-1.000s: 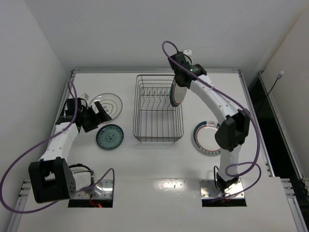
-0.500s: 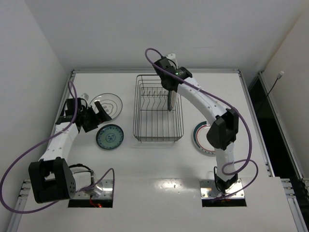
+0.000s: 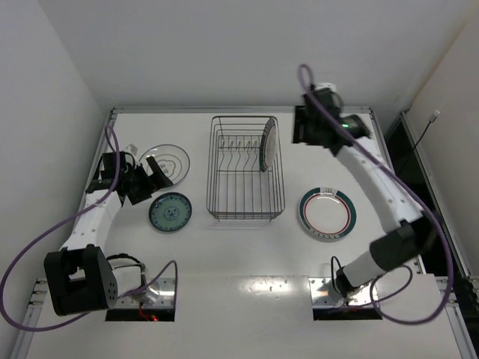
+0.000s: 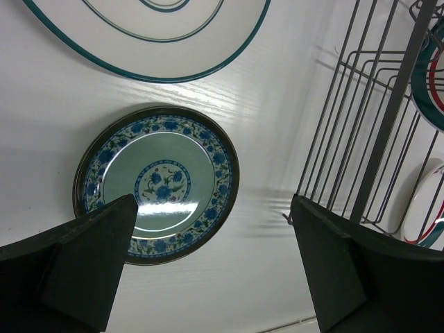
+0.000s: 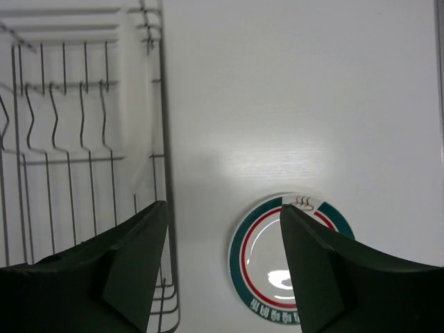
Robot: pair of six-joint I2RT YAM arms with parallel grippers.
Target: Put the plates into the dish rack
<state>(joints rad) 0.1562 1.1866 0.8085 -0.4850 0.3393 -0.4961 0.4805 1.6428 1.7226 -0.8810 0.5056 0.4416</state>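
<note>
The dark wire dish rack (image 3: 244, 217) stands mid-table. One green-and-red rimmed plate (image 3: 267, 145) stands upright in its far right slots. My right gripper (image 3: 299, 129) hovers open just right of the rack's far corner, holding nothing. In the right wrist view the right gripper (image 5: 222, 232) frames bare table, with the rack (image 5: 69, 139) on its left and a second banded plate (image 5: 260, 257) flat below. That plate (image 3: 327, 214) lies right of the rack. My left gripper (image 3: 150, 179) is open over the teal plate (image 3: 170, 212) and the ringed white plate (image 3: 166, 160). The left wrist view shows the left gripper (image 4: 215, 257), the teal plate (image 4: 156, 184) and the ringed plate (image 4: 149, 35).
The rack's wires (image 4: 374, 125) rise close on the right of the left wrist view. A raised rim borders the table's far edge (image 3: 239, 110). White walls close in at the back and left. Purple cables loop off both arms.
My right gripper has opened, leaving the banded plate upright in the rack, and has swung away to the right. The left arm has not moved.
</note>
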